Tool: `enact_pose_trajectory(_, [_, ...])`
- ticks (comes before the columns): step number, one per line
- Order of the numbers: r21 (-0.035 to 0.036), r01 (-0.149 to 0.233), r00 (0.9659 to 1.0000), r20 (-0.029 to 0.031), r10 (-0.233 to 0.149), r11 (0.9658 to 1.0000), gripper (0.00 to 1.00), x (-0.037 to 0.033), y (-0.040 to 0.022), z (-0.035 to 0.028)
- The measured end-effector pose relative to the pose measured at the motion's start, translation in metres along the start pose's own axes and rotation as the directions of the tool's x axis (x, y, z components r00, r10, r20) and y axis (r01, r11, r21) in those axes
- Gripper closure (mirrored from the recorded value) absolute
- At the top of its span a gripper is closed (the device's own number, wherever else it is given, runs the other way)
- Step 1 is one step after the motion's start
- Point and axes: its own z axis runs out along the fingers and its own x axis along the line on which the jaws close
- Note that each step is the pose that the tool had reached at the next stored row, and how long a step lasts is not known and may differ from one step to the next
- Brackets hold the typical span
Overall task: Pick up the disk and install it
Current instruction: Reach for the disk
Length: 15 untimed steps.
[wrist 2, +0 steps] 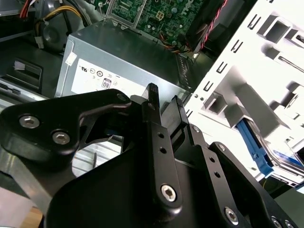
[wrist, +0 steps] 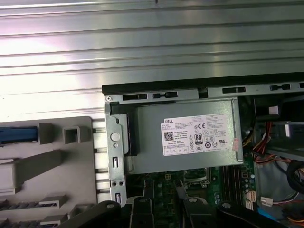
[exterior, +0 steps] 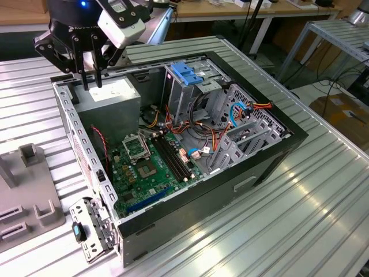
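Gripper (exterior: 92, 85) over power supply (exterior: 112, 99), wrist views reveal parted jaws

I see a robotics lab: a ribbed aluminium bench (exterior: 300, 219), an opened computer case (exterior: 253, 167), wooden desks (exterior: 230, 12) at the far side.

Exterior view: bright, even overhead light; soft sheen on ribbed table (exterior: 300, 190); case (exterior: 253, 167) interior partly shadowed. First wrist view: strong glare band across table ribs, washed to white. Second wrist view: perforated metal panel (wrist 2: 247, 71) blown out; gripper (wrist 2: 164, 96) dark, little surface detail.
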Motion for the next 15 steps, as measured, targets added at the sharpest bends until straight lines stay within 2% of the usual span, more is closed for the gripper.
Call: enact_pose_trajectory(15, [0.0, 0.0, 1.0, 0.0, 0.0, 1.0, 0.69, 0.0106, -0.0008, -0.0002])
